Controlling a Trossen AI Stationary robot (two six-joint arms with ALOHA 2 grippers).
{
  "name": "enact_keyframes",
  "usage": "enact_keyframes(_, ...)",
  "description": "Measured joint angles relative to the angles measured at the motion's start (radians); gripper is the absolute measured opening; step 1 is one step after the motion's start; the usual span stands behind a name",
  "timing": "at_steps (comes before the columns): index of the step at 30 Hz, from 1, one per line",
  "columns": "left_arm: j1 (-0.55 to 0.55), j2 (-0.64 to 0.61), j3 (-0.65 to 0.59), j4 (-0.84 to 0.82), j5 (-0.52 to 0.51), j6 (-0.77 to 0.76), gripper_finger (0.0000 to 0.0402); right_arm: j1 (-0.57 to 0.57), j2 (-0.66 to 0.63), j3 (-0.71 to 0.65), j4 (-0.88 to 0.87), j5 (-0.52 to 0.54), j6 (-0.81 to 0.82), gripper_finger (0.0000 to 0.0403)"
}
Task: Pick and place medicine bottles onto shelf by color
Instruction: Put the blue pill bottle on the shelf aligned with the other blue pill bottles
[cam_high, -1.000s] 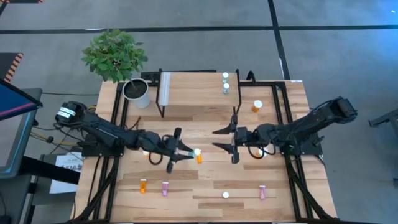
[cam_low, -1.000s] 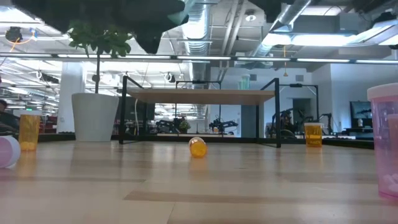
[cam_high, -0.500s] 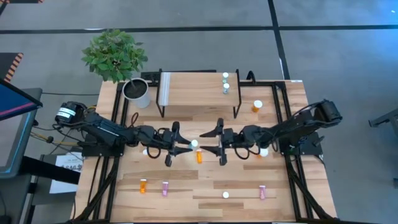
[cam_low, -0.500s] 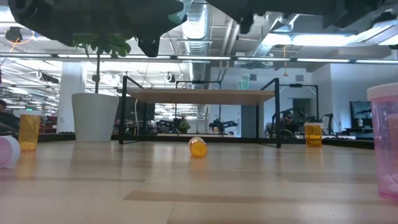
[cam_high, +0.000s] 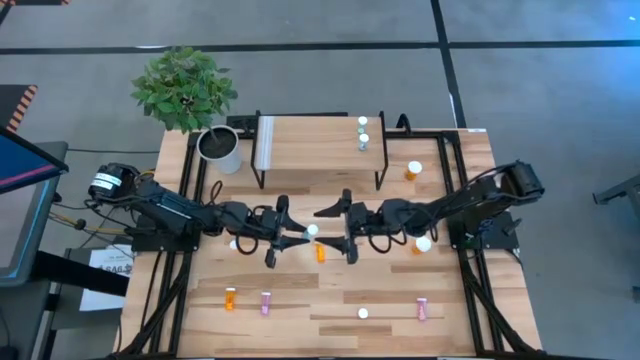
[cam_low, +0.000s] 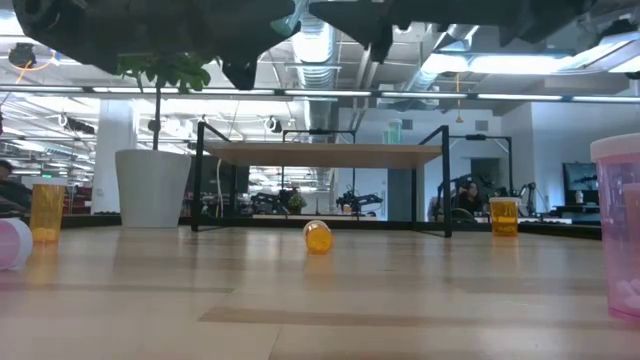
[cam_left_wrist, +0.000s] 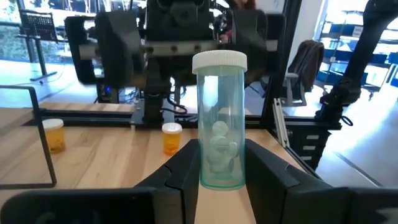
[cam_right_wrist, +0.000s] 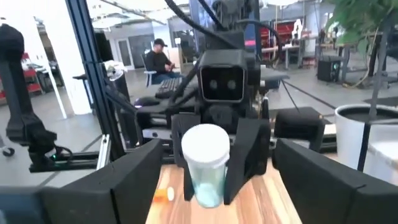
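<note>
Teal-green bottle (cam_left_wrist: 219, 121), upright in left hand (cam_high: 290, 238) in front of the shelf (cam_high: 318, 143); right hand (cam_high: 337, 228) spread wide, empty, should close squarely before left releases.

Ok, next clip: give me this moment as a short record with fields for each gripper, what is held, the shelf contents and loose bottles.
left gripper: shut on teal-green translucent pill bottle, held above mid-table
right gripper: open, facing that bottle, not gripping it
shelf with light wood top: two white-capped bottles at its right end
loose bottles: orange bottle lying on its side mid-table; others scattered near the table's front and right
</note>
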Motion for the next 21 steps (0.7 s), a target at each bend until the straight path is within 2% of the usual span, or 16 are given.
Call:
enact_keyframes(4, 0.000, 0.000, 0.000, 0.021, 0.000, 0.001, 0.0094, 0.000, 0.041, 0.000, 0.054, -0.002, 0.011, 0.0338)
enact_keyframes(12, 0.002, 0.000, 0.000, 0.019, -0.001, 0.001, 0.0094, -0.001, 0.102, 0.045, 0.092, -0.026, 0.012, 0.0312)
enact_keyframes(21, 0.001, 0.000, 0.000, 0.012, -0.001, 0.001, 0.0094, 0.000, 0.105, 0.061, 0.095, -0.027, 0.004, 0.0289)
